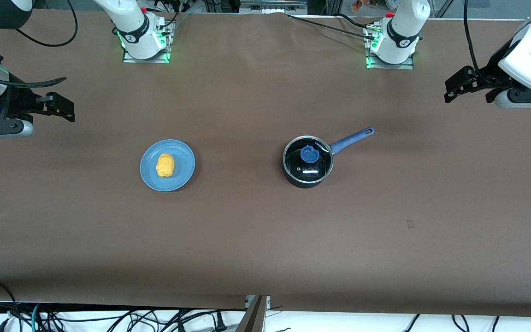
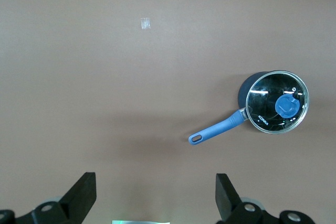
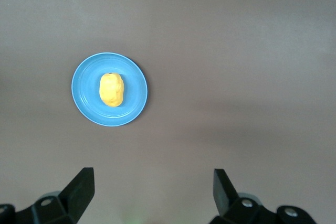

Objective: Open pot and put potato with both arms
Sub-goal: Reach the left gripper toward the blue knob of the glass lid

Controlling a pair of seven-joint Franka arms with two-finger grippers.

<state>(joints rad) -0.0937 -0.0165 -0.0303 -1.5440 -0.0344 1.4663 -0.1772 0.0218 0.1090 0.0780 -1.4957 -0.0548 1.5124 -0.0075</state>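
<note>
**Pot lidded, potato on its plate, both arms held wide**

The pot (image 1: pixel 308 167) stands on the brown worktop (image 1: pixel 265 240) toward the left arm's end, its glass lid (image 1: pixel 308 160) seated on the rim, blue knob (image 1: pixel 309 153) on top. Its blue handle (image 1: pixel 352 139) points away from the front camera, angled toward the left arm's end. The potato (image 1: pixel 165 165) lies in the middle of a flat blue plate (image 1: pixel 182 177), well apart from the pot, toward the right arm's end.

The left gripper (image 1: pixel 454 90) hangs over the worktop at its own end, fingers (image 2: pixel 81 195) spread wide and holding nothing. The right gripper (image 1: pixel 62 107) hangs over its end of the worktop, fingers (image 3: pixel 81 190) likewise wide and empty.
</note>
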